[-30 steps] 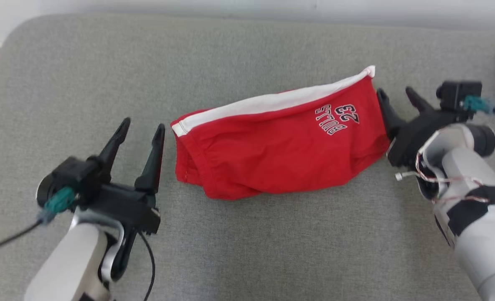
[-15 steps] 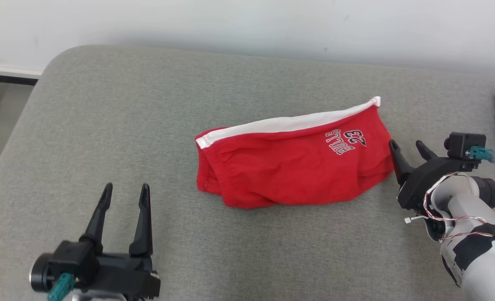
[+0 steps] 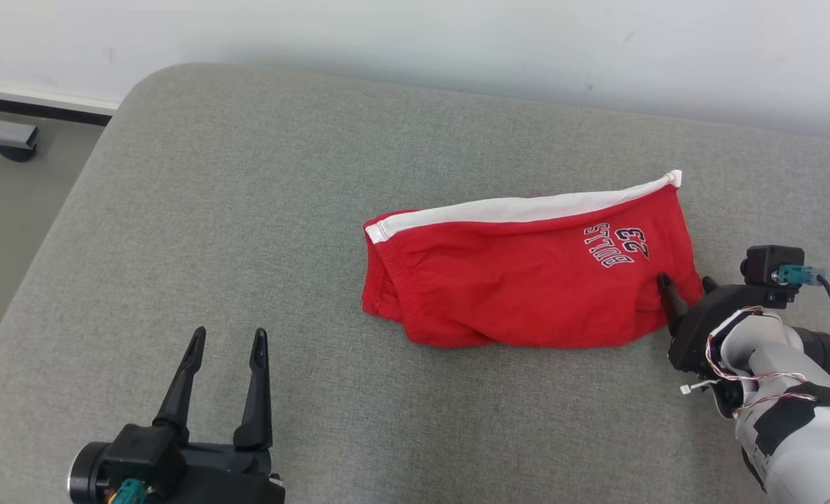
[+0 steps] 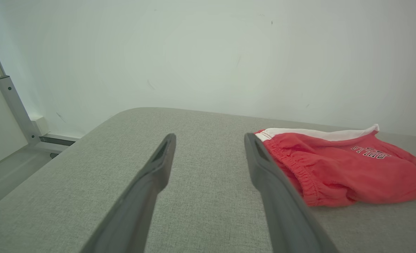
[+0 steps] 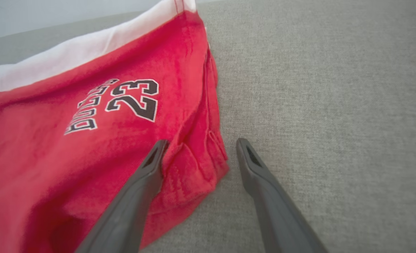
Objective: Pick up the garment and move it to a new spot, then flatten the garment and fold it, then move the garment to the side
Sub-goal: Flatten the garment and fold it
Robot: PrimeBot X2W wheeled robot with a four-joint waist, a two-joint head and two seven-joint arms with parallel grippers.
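Right gripper [image 3: 684, 280] open wide at the garment [image 3: 527, 280]'s corner

One finger lies over the red cloth by the lettering, the other over the grey cushion [image 3: 246, 210] just beside the hem; nothing is clamped. The garment lies folded, right of middle, its white band toward the wall. The left gripper [image 3: 229, 332], likewise spread and empty, is well apart near the front edge.
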